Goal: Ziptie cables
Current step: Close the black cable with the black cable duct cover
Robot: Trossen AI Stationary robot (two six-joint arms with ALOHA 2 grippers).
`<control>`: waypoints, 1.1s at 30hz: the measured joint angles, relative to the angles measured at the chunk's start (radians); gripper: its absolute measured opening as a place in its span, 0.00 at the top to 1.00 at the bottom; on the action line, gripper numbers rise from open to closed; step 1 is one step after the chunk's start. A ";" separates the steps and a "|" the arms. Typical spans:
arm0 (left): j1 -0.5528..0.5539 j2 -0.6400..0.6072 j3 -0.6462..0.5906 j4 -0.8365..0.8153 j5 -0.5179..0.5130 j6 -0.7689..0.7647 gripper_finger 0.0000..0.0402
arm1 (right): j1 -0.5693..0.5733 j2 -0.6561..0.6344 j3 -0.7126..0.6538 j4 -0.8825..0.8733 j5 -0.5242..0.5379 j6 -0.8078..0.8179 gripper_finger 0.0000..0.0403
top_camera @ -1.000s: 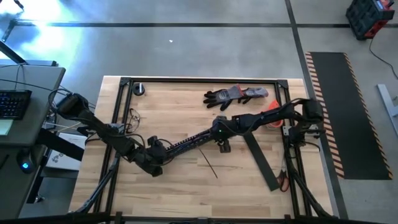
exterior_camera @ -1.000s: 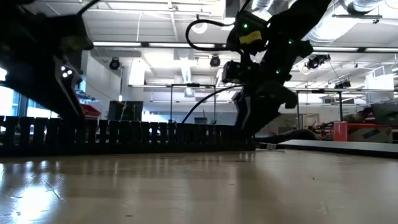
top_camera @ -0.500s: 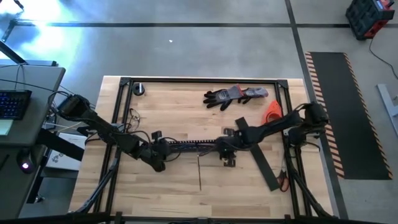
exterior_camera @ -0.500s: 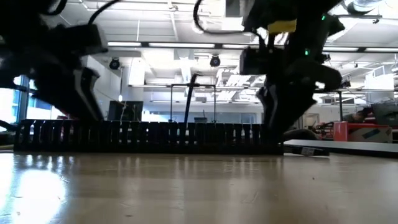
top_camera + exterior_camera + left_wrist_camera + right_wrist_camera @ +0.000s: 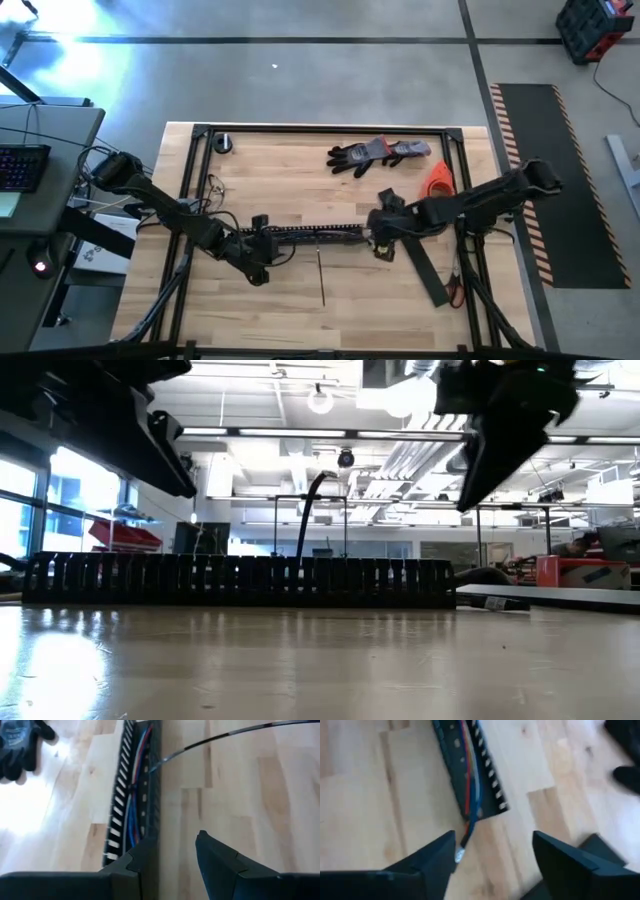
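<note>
Right fingers [image 5: 492,857]: spread apart with nothing between them; half a second ago they stood down at the slotted bar's end, now they are lifted clear, just past it.
Left fingers [image 5: 170,857]: partly parted, raised above the slotted bar, not touching it. Higher than half a second ago.
High view: the slotted bar [image 5: 318,235] lies level between the left fingers [image 5: 262,232] and the right fingers [image 5: 381,236]; a second ago it lay slanted. A thin dark strand [image 5: 320,272] sticks up from the bar. Beyond the right fingers lie grey-black gloves [image 5: 378,153], an orange object [image 5: 439,180] and a flat black strip [image 5: 420,262].
Low view: the bar [image 5: 240,580] rests flat on the desk, both arms raised off the top edge; a hall with ceiling lights behind.
Left wrist view: the cables [image 5: 134,795], blue and red, run inside the bar's channel ahead of the fingers.
Right wrist view: the cables [image 5: 470,785], orange and blue, poke out of the bar's end just ahead of the fingers.
Open room: bare wood on the near side of the bar; a black frame [image 5: 320,130] edges the desk.
</note>
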 joint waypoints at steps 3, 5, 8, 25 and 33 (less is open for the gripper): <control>-0.022 0.000 -0.001 -0.015 -0.011 -0.033 0.71 | 0.039 -0.005 -0.051 0.029 0.031 0.074 0.28; -0.036 0.000 -0.001 -0.016 -0.028 -0.052 0.71 | 0.054 -0.004 -0.091 0.046 0.092 0.114 0.22; -0.061 0.000 -0.001 -0.015 -0.058 -0.071 0.71 | 0.059 -0.001 -0.134 0.025 0.141 0.178 0.16; -0.103 0.005 -0.002 -0.016 -0.100 -0.137 0.71 | 0.132 0.004 -0.470 0.198 0.434 0.660 0.13; -0.103 0.005 -0.002 -0.014 -0.099 -0.145 0.71 | 0.128 0.001 -0.555 0.286 0.387 0.683 0.17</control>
